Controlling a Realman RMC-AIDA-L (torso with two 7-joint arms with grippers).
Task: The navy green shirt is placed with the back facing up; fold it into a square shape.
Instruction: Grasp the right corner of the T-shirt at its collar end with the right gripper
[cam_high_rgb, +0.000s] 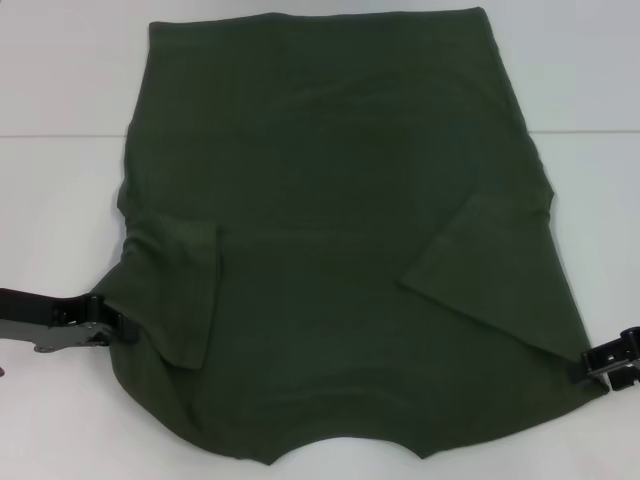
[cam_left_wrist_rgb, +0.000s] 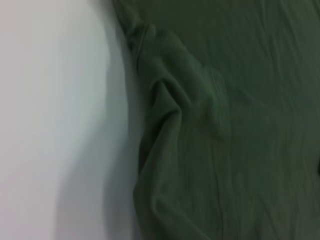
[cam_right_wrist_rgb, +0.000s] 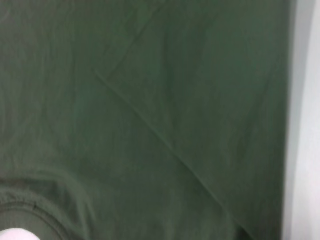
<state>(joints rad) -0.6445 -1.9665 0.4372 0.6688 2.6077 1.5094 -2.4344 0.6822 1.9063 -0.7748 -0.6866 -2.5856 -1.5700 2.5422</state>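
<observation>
So the dark green shirt (cam_high_rgb: 340, 230) is spread flat on the white counter (cam_high_rgb: 60, 70), neckline curve at the edge nearest me and the straight hem at the far end. Both sleeves are folded in over the body: the one on my left lies as a rumpled flap just inside that side edge, the one on my right as a neat slanted triangle.

My left tool (cam_high_rgb: 118, 325) is right at the shirt's left edge, down near the shoulder corner, touching the fabric where the folded sleeve ends. I honestly can't tell whether it's pinching the cloth or just resting against it, since the tips don't show clearly against the fabric.

My right tool (cam_high_rgb: 610, 362) sits at the opposite corner, against the right edge near the neckline end — same story, only the black body shows, so I can't tell if it's spread or pressed together.

The left wrist view shows the bunched sleeve folds next to bare counter; the right wrist view shows the slanted sleeve crease and a bit of the collar seam.
</observation>
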